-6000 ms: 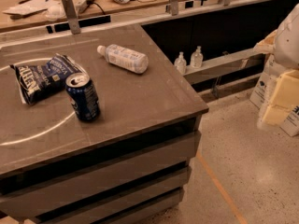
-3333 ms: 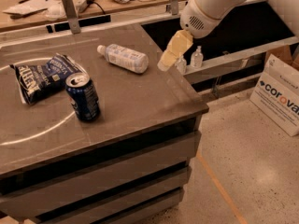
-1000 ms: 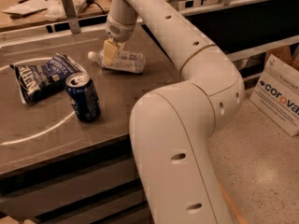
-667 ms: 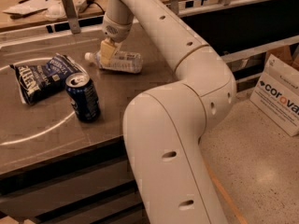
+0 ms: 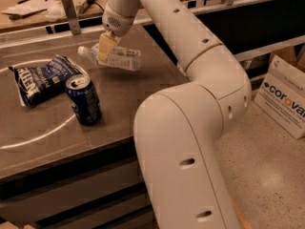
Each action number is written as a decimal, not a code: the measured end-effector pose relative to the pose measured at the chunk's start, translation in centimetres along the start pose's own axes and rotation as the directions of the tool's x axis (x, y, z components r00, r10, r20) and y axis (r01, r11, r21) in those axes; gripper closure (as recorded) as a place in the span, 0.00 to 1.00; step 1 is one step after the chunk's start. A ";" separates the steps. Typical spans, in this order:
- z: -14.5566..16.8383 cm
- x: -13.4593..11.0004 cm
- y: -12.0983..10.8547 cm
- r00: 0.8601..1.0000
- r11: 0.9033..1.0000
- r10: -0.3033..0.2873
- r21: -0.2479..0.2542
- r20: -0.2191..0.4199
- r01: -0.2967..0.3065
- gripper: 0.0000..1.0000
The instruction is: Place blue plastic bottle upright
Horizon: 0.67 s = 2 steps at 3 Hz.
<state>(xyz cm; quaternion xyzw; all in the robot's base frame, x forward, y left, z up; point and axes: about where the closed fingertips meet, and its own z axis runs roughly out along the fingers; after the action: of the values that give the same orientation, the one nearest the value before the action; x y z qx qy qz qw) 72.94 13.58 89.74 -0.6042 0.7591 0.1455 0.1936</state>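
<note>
1. Blue plastic bottle [image 5: 125,59], a clear slim one with a white cap and a pale printed label, is held on its side just above the far middle of the grey worktop [image 5: 119,106]. Its cap points to about 10 o'clock, and its label print is too small to read.
2. A white cardboard box [image 5: 286,97] on the floor at 3 o'clock reads "corova" in dark letters, cut off at the edge. The crumpled dark blue snack bag [image 5: 40,78] bears white lettering that I cannot read.
3. The cream tool [image 5: 105,49] sits right on the blue plastic bottle near its neck. It grips the bottle.
4. A dark blue soda can [image 5: 84,100] stands upright at 7 o'clock of the bottle, apart from it, with the bag just beside the can at 10 o'clock.
5. The white robot arm [image 5: 190,37] sweeps over the worktop's right side.
</note>
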 end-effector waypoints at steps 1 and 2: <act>-4.3 -1.0 1.3 0.983 0.999 -0.018 -0.034 0.185 0.025 1.00; -7.4 -0.7 1.6 0.908 0.996 0.007 -0.087 0.419 0.033 1.00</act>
<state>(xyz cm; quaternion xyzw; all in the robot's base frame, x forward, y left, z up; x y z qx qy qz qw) 70.62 11.16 96.55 -0.5722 0.6885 0.3050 0.3248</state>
